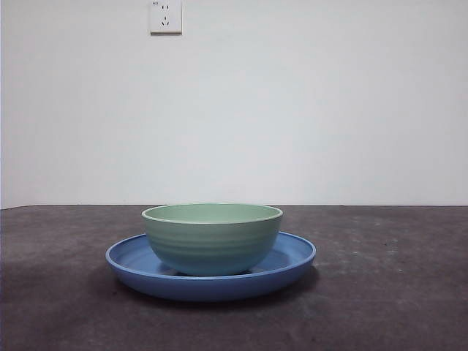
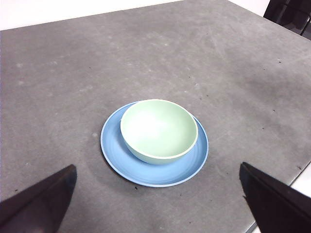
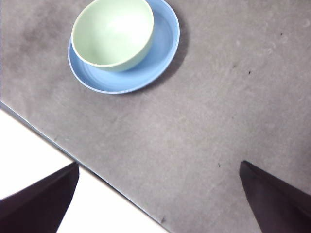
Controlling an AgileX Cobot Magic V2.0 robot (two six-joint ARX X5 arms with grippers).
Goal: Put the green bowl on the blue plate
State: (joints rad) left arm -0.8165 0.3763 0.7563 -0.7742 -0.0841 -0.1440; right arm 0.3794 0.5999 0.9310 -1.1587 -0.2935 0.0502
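No brand, label or readable writing shows on the green bowl point(image 1: 212, 238) or the blue plate point(image 1: 131, 262). The only marked object is a white wall socket point(image 1: 165, 16) high on the far wall, and its small print at the corner is too tiny to read.

The bowl stands upright on the plate, mouth up, its base resting inside the plate's raised rim. Both are round, so neither has a long axis or a facing. The front view shows the faint horizontal ridges on the bowl's outside and how much taller it is than the low plate. The wrist views look down into the bowl's plain pale inside point(image 2: 159, 127) and show that it sits a little off the plate's middle, with a wider band of blue point(image 2: 146, 170) bare on one side than on the other.

Both wrist views show the edge of the grey table point(image 3: 204, 116), with the bowl point(image 3: 112, 33) and plate point(image 3: 165, 43) well in from it.

Neither arm appears in the front view. The left gripper point(image 2: 158, 206) is spread wide and holds nothing, well back from the plate. The right gripper point(image 3: 158, 206) is likewise spread and free, near the table's edge.
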